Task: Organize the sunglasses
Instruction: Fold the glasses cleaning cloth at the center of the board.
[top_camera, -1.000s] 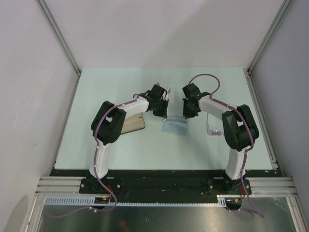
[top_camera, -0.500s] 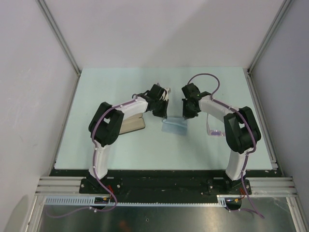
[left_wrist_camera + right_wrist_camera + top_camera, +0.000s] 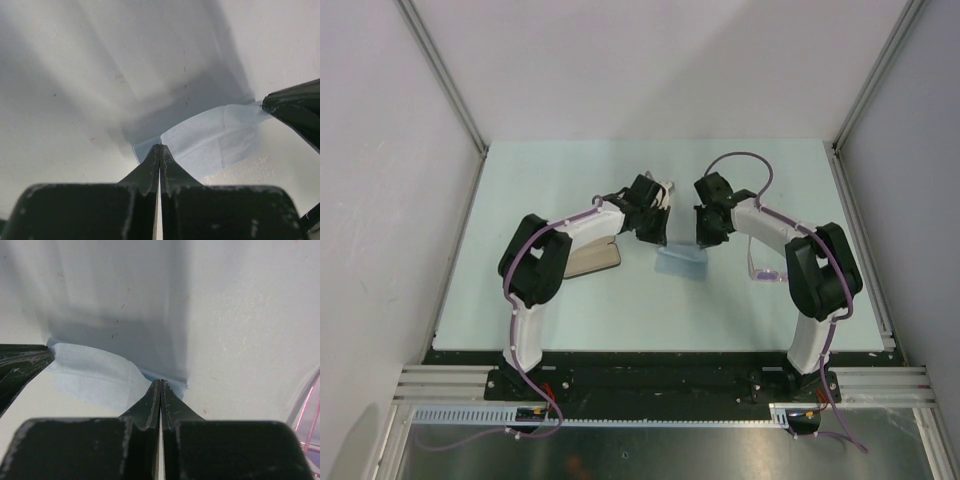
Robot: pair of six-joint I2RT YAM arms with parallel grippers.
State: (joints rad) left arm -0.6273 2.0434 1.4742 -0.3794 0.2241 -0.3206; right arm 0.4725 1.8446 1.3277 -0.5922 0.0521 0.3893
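— Left hand (image 3: 659, 240) from above?
— Pinching one corner of the blue cloth (image 3: 682, 263); right hand (image 3: 704, 240) pinches the other. Sunglasses (image 3: 765, 271) lie on the worktop (image 3: 540, 190) beside the right arm.
— Wrist views?
— Both clamped shut on cloth.

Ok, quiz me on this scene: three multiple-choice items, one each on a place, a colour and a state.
1. The sunglasses lie: A on the cloth; B beside the right arm; C under the cloth.
2. The cloth is: A pale blue; B red; C black.
3. The right fingers are: A wide open; B out of view; C shut on the cloth.
Key: B, they rest by the right elbow; A, seen in all views; C, the tips pinch its corner.
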